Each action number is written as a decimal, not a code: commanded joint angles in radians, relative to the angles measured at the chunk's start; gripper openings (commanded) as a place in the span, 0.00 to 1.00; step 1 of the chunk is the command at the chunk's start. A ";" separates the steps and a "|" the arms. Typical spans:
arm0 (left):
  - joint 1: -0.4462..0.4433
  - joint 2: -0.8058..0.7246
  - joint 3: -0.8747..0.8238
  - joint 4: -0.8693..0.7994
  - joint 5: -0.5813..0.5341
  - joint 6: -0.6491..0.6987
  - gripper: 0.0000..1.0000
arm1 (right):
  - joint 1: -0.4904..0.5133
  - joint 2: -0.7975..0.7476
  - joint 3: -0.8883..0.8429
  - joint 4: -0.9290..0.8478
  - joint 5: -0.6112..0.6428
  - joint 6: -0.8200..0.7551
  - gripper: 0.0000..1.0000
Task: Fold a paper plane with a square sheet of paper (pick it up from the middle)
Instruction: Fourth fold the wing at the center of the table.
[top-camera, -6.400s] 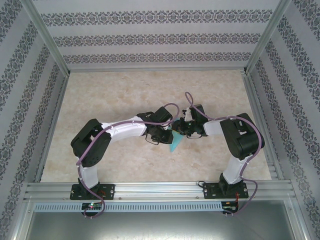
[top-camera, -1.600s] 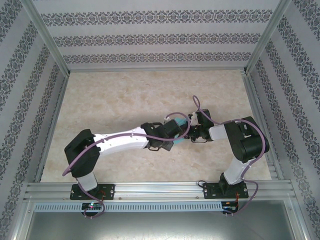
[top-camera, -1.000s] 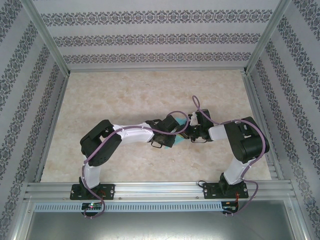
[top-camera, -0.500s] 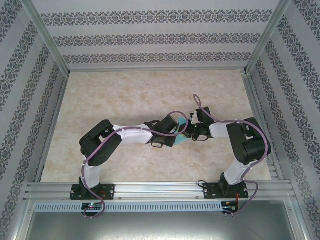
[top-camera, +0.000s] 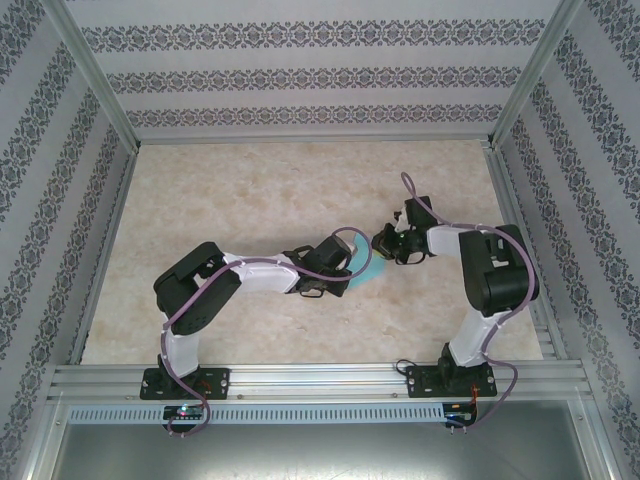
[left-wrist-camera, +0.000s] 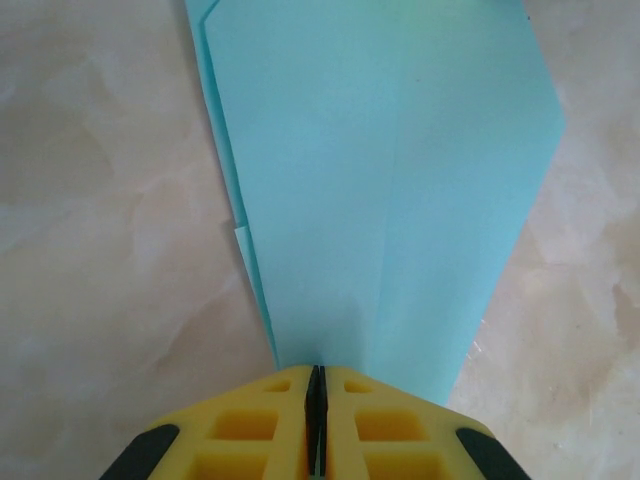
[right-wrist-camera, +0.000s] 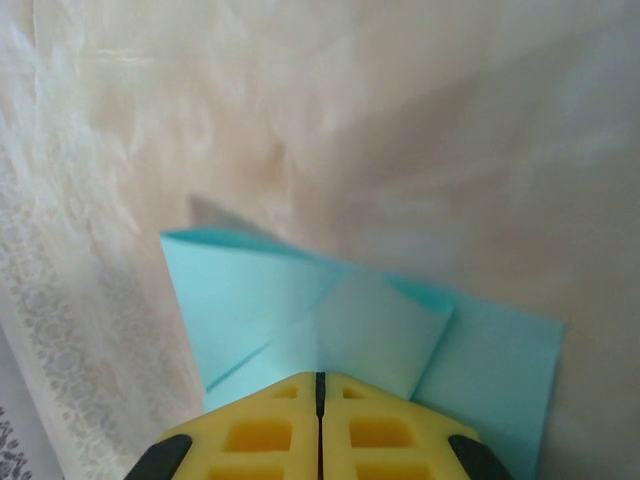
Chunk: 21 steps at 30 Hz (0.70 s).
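Observation:
The paper plane (top-camera: 366, 270) is a folded turquoise piece with a central crease, lying on the marble table just right of centre. My left gripper (top-camera: 343, 276) is shut, and in its wrist view the plane (left-wrist-camera: 390, 180) narrows down to a point that runs into the closed yellow fingertips (left-wrist-camera: 316, 372). My right gripper (top-camera: 383, 243) is shut too, just beyond the paper's far right end. In the right wrist view, folded flaps of the plane (right-wrist-camera: 260, 300) reach its fingertips (right-wrist-camera: 320, 376). One corner lifts off the table. I cannot tell whether that gripper pinches paper.
The marble table top (top-camera: 240, 200) stretches left and back of the arms. Aluminium frame rails (top-camera: 515, 230) and patterned walls (top-camera: 320, 75) close it in on three sides. Purple cables (top-camera: 350, 235) loop over both wrists.
The right gripper has drawn back from the left one, toward the far side, and its forearm has swung outward. More of the turquoise paper shows between the grippers. The left arm has barely shifted.

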 joint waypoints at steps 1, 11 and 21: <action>0.006 0.071 -0.084 -0.270 -0.054 0.034 0.13 | -0.048 0.022 0.055 -0.048 0.101 -0.053 0.07; 0.006 0.080 -0.044 -0.283 -0.041 0.050 0.15 | -0.045 -0.191 0.006 -0.141 0.060 -0.078 0.08; 0.006 0.090 -0.013 -0.297 -0.029 0.062 0.15 | 0.127 -0.120 -0.055 0.048 0.027 0.071 0.08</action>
